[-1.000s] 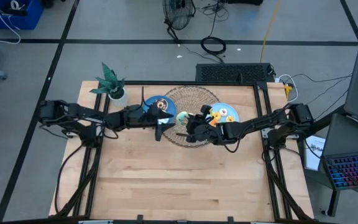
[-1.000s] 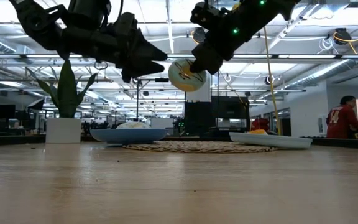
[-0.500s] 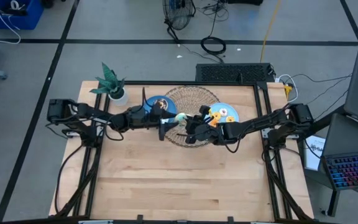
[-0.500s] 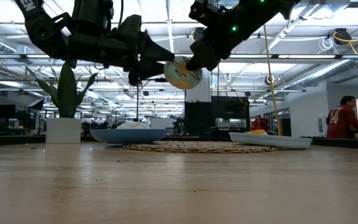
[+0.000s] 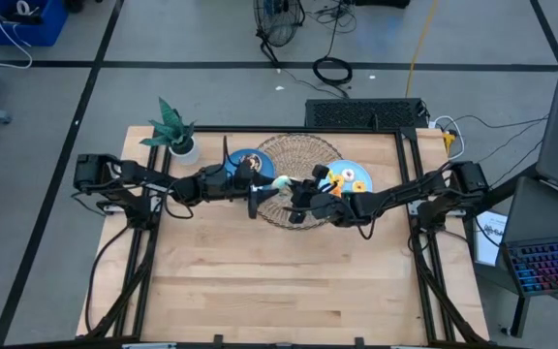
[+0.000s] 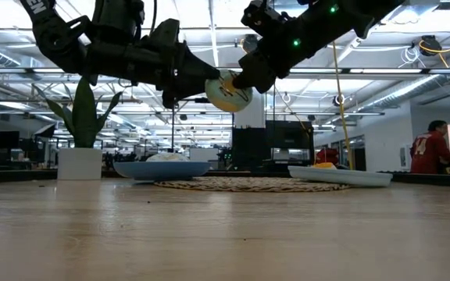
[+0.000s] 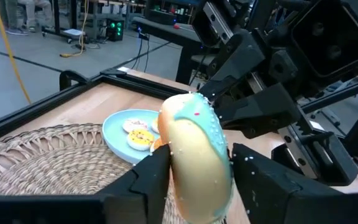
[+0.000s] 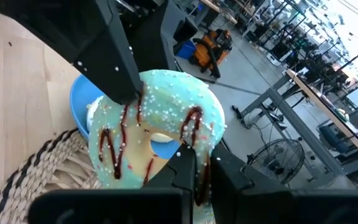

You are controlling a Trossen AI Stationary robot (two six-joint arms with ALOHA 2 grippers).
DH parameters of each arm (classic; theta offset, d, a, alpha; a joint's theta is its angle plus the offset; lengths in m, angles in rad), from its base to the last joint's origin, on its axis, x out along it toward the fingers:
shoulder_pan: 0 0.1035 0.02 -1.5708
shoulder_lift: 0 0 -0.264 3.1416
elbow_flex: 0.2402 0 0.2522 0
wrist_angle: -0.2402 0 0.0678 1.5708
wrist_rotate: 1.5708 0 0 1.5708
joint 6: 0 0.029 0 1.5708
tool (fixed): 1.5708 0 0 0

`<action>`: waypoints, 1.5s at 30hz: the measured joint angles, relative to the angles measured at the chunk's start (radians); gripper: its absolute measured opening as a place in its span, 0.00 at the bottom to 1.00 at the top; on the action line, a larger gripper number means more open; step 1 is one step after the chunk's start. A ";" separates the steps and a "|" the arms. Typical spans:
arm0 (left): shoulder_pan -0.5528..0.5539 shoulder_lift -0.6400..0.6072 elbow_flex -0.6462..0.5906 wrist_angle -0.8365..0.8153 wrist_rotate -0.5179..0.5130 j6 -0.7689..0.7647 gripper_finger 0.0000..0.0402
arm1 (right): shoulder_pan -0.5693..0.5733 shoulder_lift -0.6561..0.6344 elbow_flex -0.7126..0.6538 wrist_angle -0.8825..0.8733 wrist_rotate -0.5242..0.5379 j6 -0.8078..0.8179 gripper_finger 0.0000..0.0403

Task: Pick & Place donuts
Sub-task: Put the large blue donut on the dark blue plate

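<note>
Two grippers met in the air above the wicker mat (image 5: 296,180), both on one green-frosted donut (image 6: 228,90). One donut only was held: a tan ring with pale green icing, white sprinkles and dark red drizzle, standing on edge well clear of the mat. The right gripper (image 8: 190,167) pinched the ring's rim with its fingers drawn tight together on it. The left gripper (image 7: 194,171) had its two fingers at either face of the same donut, one to each side, close against it or touching; whether they had yet clamped firm could not be told.

Two blue plates flanked the mat. The left plate (image 5: 232,159) lay at the mat's left edge and carried one pale donut. The right plate (image 5: 360,174) lay at the mat's right edge and held several small orange and yellow donuts, too small to count surely. One potted plant (image 5: 172,130) stood left of the mat, beyond the left plate.
</note>
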 joint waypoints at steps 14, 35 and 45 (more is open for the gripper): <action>0.009 0.000 0.000 0.000 0.012 0.010 0.09 | -0.001 0.000 -0.002 0.042 -0.068 -0.007 0.05; 0.033 -0.006 0.000 0.002 0.087 0.019 0.08 | 0.036 0.000 -0.002 0.048 -0.023 0.040 0.37; 0.141 -0.161 0.000 -0.289 0.103 0.038 0.06 | 0.133 0.000 -0.002 0.064 0.352 -0.117 0.66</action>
